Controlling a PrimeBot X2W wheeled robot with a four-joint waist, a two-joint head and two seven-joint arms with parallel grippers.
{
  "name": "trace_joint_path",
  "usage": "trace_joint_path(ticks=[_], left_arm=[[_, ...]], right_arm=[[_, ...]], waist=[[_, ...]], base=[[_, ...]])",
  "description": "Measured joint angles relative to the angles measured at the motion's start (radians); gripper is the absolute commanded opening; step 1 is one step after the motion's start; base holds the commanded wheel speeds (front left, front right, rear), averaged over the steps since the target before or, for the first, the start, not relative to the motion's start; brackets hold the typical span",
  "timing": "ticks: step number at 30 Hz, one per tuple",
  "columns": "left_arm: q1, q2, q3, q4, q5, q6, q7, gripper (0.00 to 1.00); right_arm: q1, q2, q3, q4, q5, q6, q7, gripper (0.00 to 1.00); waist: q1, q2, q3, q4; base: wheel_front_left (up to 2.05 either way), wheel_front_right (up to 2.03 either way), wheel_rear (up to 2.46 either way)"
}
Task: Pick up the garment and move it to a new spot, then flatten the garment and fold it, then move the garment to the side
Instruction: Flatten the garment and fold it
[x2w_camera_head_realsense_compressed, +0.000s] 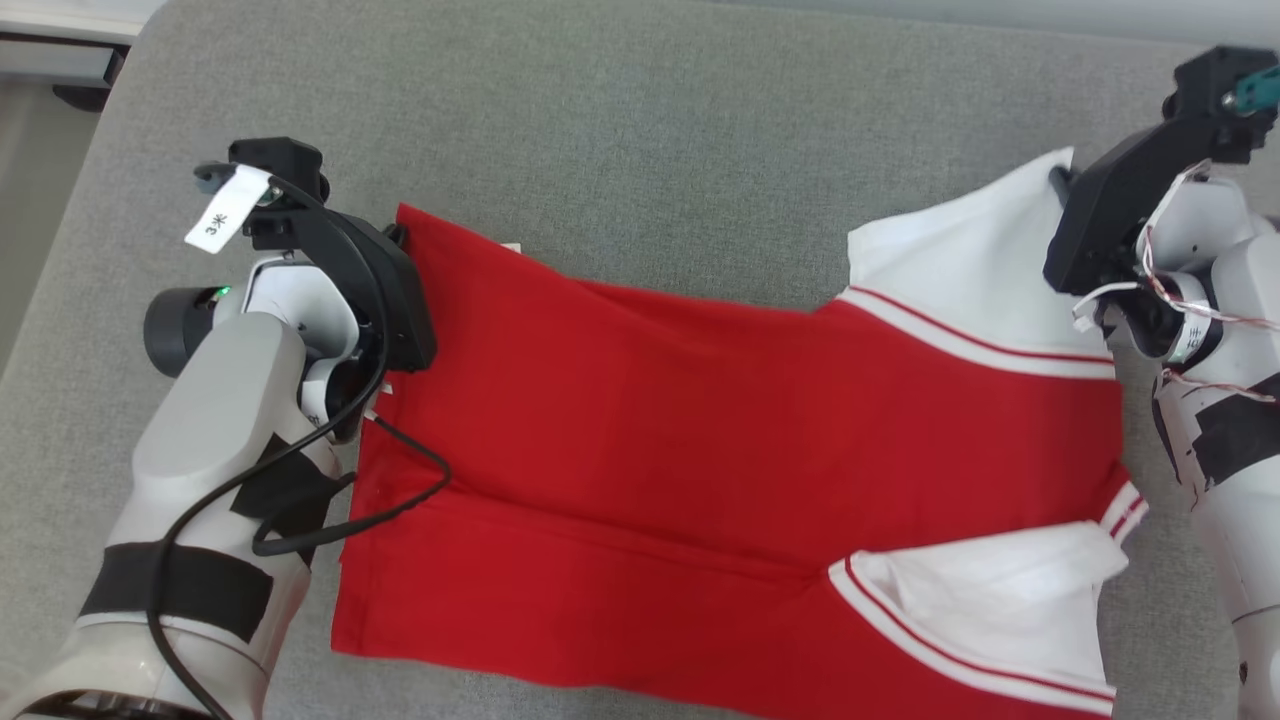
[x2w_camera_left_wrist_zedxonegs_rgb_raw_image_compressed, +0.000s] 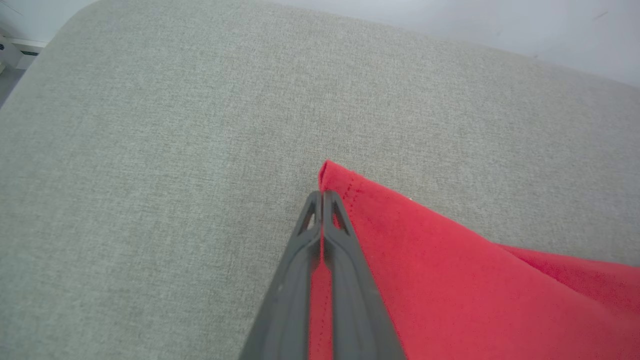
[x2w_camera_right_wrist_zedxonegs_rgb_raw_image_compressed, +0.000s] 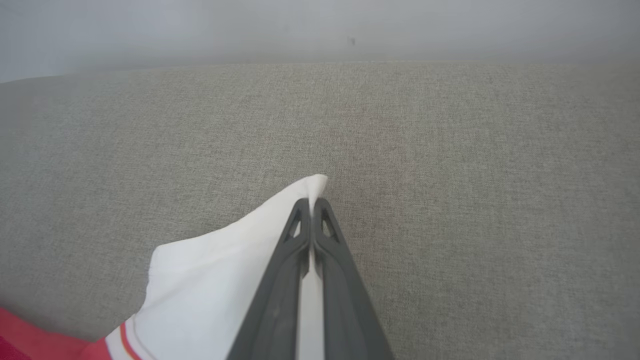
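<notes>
A grey upholstered surface (x2w_camera_head_realsense_compressed: 640, 120) is covered across its middle by the red-and-white garment (x2w_camera_head_realsense_compressed: 700, 420), which is spread out with its white parts toward the robot's right. Its far red corner is pinched in the closed left hand (x2w_camera_left_wrist_zedxonegs_rgb_raw_image_compressed: 322, 197) — and the tip of the far white part is clamped in the closed right hand (x2w_camera_right_wrist_zedxonegs_rgb_raw_image_compressed: 311, 202).

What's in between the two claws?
The red and white garment, lying spread on the grey surface in the head view. The left claw pinches its red corner, the right claw its white sleeve.
</notes>
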Motion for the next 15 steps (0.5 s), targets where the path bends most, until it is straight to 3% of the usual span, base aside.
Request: trace_joint_path(ticks=[8, 15], left_arm=[[-0.011, 0.010, 0.001, 0.008, 0.007, 0.000, -0.051, 0.00], [0.012, 0.008, -0.019, 0.010, 0.016, -0.029, -0.123, 0.00]], right_arm=[[-0.021, 0.003, -0.024, 0.004, 0.012, 0.013, -0.085, 0.00], [0.074, 0.000, -0.022, -0.064, 0.073, 0.142, -0.129, 0.00]], waist=[[0.0000, 0.0000, -0.028, -0.010], [0.0000, 0.0000, -0.065, -0.012]], base=[[0.00, 0.00, 0.00], [0.00, 0.00, 0.00]])
